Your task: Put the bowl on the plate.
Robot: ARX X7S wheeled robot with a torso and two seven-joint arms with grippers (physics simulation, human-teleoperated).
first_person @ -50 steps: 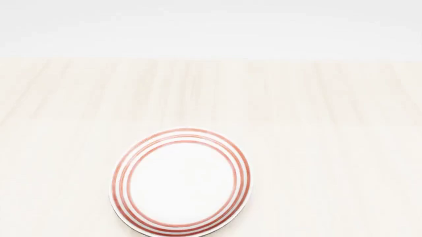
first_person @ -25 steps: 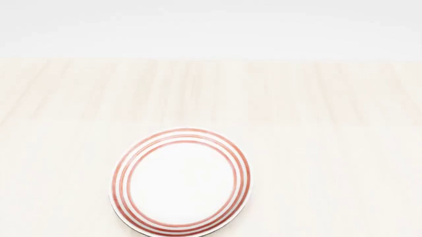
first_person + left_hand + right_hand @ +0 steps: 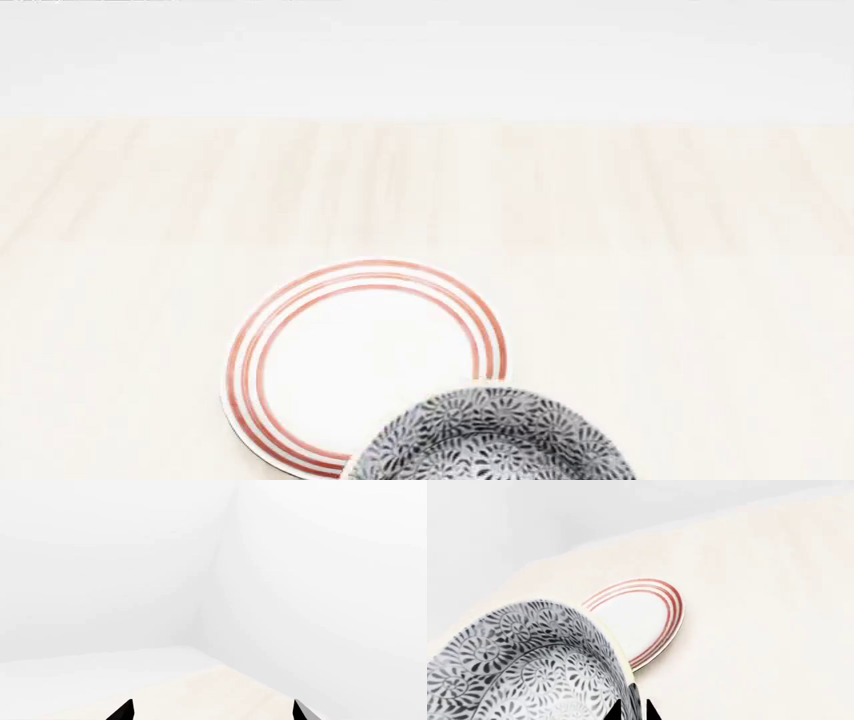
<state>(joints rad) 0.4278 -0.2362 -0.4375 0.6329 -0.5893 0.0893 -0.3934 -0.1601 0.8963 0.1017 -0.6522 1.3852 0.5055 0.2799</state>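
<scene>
The white plate with red-orange rings lies flat on the pale wooden table, toward the near edge of the head view. The blue-grey floral bowl hangs at that view's bottom edge and covers the plate's near-right rim. In the right wrist view my right gripper is shut on the bowl's wall, one black fingertip inside and one outside, with the plate beyond it. My left gripper stands open with nothing between its tips, facing white walls. Neither gripper shows in the head view.
The pale wooden table stretches out all around the plate. A white wall runs behind the table's far edge. The left wrist view shows a room corner past one table corner.
The bowl has come into the head view from the bottom edge and now overlaps the plate's near-right rim. The plate has not moved.
</scene>
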